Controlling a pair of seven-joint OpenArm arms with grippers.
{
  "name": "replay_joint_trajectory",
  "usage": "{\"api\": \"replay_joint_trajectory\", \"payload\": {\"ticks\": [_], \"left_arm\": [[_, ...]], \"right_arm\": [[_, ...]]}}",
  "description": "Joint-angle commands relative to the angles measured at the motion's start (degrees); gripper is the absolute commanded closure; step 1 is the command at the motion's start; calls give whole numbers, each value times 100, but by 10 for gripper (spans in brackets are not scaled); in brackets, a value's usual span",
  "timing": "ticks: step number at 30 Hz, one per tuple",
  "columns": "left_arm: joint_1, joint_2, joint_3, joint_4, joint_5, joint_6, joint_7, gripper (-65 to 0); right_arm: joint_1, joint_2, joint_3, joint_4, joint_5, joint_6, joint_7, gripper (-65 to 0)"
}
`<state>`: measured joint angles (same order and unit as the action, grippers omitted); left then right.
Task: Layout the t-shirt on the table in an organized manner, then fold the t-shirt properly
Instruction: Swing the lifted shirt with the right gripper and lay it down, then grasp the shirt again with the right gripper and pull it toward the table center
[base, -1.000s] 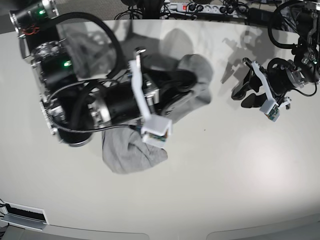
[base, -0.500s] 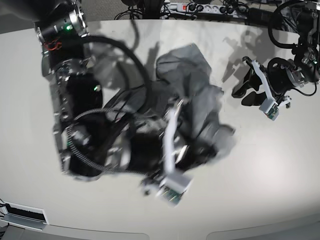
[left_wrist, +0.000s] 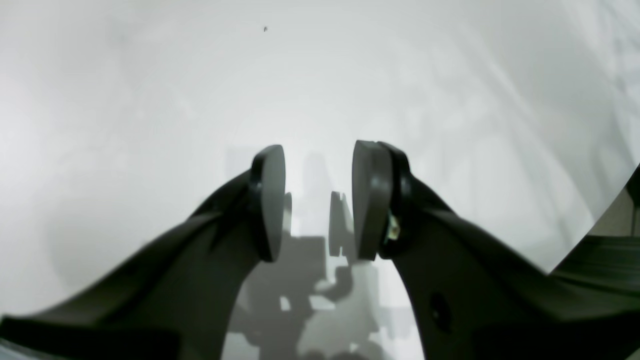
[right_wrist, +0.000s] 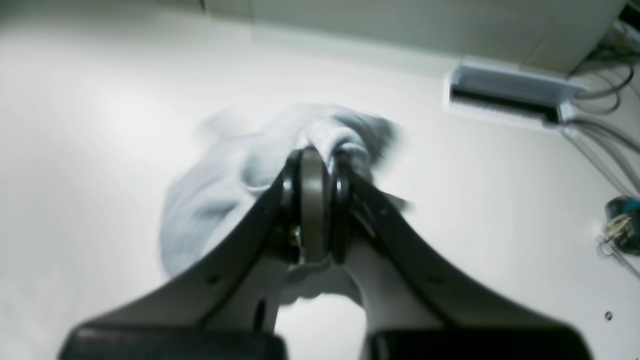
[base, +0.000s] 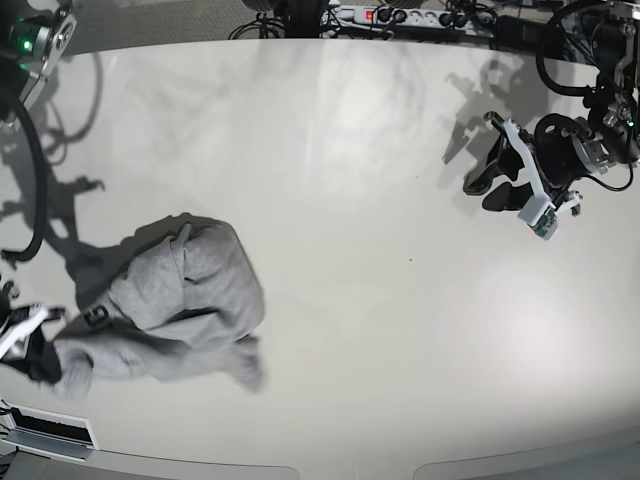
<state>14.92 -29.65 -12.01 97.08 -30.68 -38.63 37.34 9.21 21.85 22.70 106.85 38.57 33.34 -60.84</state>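
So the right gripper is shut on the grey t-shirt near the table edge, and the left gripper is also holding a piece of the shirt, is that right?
Not quite. The right gripper is shut on the t-shirt, but the left gripper holds nothing: the left wrist view shows its jaws apart with only bare table between them, far from the shirt.

Glossy off-white table (base: 380, 300), crumpled grey t-shirt (base: 180, 300) bunched on it
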Motion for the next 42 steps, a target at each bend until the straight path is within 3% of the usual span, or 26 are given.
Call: {"api": "replay_joint_trajectory", "payload": {"ticks": [1, 8, 10, 14, 16, 19, 21, 22, 24, 25, 27, 30, 33, 37, 42], "left_arm": [[-50, -98, -39, 87, -98, -42, -127, -240], [-50, -98, -39, 90, -98, -42, -131, -240], [-50, -98, -39, 90, -101, -42, -131, -240], [-48, -98, -39, 90, -136, -42, -125, -240], [-50, -101, -39, 90, -136, -42, -127, -240], [-50, -98, -39, 90, -138, -42, -129, -240], [-48, -98, -39, 90, -138, -42, -129, -240], [-48, -98, -39, 87, -138, -42, -129, -239], [-50, -98, -39, 87, -138, -39, -127, -239], [-48, -98, -39, 90, -140, -39, -129, -237], [-50, -101, -39, 87, -140, -39, -129, -211], [-52, -101, -39, 90, -138, -37, -127, -139], [-50, -101, -39, 87, -136, -39, -127, -125], [-50, -101, -39, 87, -136, -39, -127, -125], [-50, -98, -39, 87, -140, -39, -129, -125]], "right_arm": [[-33, 70, 17, 74, 48, 90, 170, 0], [-737, 70, 17, 74, -31, -11, 168, -5], [-815, 70, 17, 76, 278, 87, 166, -80], [-826, 74, 17, 76, 404, 199, 168, -367], [-758, 72, 20, 76, 22, 22, 168, -417], [-645, 70, 17, 76, 26, -258, 170, -416], [-649, 61, 17, 76, 859, -42, 170, -388], [-675, 13, 13, 76, 1266, 190, 168, -321], [-684, -212, -83, 74, 1528, 568, 151, -80], [-684, -365, -177, 68, 1399, 666, 157, 0], [-664, -627, -518, -68, 890, 666, 354, 0], [-590, -741, -1320, -688, -256, 666, 1147, 0], [-317, -756, -2048, -1672, -1467, 13, 1779, 0], [101, -756, -2487, -2691, -2317, -979, 1974, 0], [293, -758, -2503, -2914, -2723, -1486, 2024, 0]]}}
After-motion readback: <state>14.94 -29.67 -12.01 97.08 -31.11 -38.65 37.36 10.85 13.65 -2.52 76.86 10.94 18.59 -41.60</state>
